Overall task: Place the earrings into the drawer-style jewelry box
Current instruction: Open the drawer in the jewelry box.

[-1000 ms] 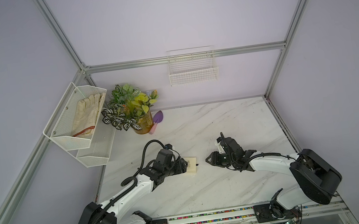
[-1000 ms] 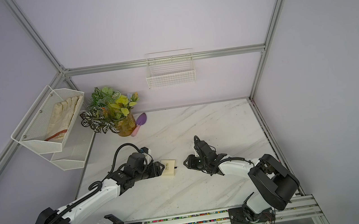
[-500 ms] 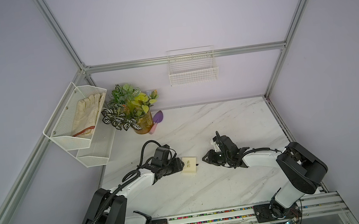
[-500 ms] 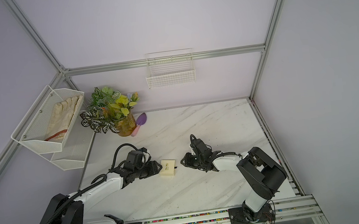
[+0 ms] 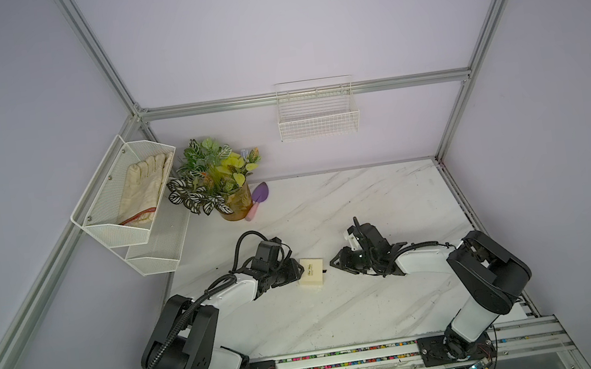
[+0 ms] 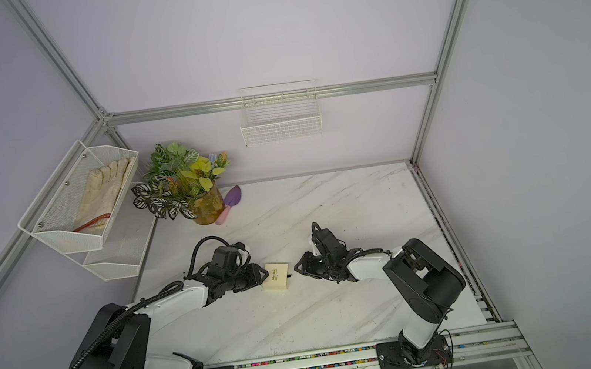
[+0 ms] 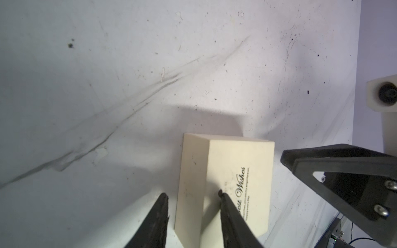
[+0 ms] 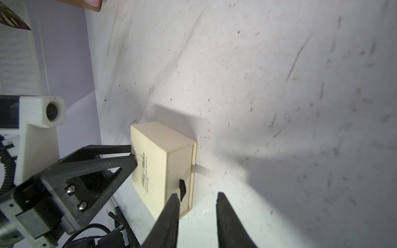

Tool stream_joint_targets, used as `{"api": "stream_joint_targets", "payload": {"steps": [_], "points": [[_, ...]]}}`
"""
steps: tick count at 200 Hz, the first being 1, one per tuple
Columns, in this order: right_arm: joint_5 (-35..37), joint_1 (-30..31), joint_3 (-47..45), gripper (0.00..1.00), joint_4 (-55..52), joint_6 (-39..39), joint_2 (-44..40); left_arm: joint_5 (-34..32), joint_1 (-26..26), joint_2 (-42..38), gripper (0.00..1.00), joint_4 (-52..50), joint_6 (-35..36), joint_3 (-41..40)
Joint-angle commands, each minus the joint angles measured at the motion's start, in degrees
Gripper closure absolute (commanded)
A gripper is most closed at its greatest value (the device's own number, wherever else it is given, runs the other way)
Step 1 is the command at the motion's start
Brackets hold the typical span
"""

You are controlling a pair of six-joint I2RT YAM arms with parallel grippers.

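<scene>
- The drawer-style jewelry box (image 5: 311,272) is seen in both top views lying flat near the middle of the marble table (image 5: 378,298), with its lettered top facing up.
- Its black pull tab (image 8: 182,189) is turned toward 3 o'clock, and the drawer front is seen roughly flush with the sleeve.
- The left gripper (image 5: 300,270) is set low at the box's 9 o'clock side, right against it.
- In the left wrist view its fingers are found narrowly apart. One finger (image 7: 228,214) is laid over the lettered top, and the other (image 7: 160,214) is held beside the side face, with a strip of table showing between it and the box.
- As far as can be judged from that angle, the box is not clamped.
- The right gripper (image 5: 332,263) is placed at the box's 3 o'clock side, just short of it and pointed toward 9 o'clock.
- In the right wrist view its jaws are shown apart with nothing held. The tab is seen just beside one fingertip (image 8: 174,201) and is not pinched.
- A potted plant (image 5: 219,180) is found at the table's 11 o'clock corner, with a purple trowel (image 5: 259,194) leaned at its 3 o'clock side.
- A wire basket (image 5: 319,128) is hung on the back wall at 12 o'clock.
- A mesh shelf (image 5: 113,225) holding gloves (image 5: 143,186) is mounted on the wall at 10 o'clock.
</scene>
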Motion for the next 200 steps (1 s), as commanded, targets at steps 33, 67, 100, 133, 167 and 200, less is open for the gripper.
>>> {"api": "stream_joint_targets", "payload": {"steps": [33, 67, 100, 133, 167, 200], "points": [[-3.28, 0.84, 0.96, 0.69, 5.88, 3.38, 3.11, -0.36, 0.37, 1.81, 0.66, 0.44, -0.02, -0.75], [-2.95, 1.21, 1.03, 0.71, 5.86, 3.42, 3.98, -0.36, 0.37, 2.11, 0.68, 0.77, -0.07, -1.35], [-3.84, 1.45, 1.4, 0.72, 7.04, 3.79, 5.29, -0.35, 0.32, 2.14, 0.69, 0.86, -0.23, -1.62], [-4.47, 1.67, 2.07, 0.73, 8.05, 4.15, 6.53, -0.32, 0.36, 2.2, 0.69, 0.98, -0.21, -1.71], [-4.89, 1.78, 2.58, 0.75, 8.75, 4.46, 7.48, -0.08, 0.34, 2.62, 0.7, 0.96, -0.1, -1.64], [-5.1, 1.83, 2.67, 0.78, 9.2, 4.88, 7.94, -0.08, 0.41, 2.67, 0.71, 1.02, -0.01, -1.69]]}}
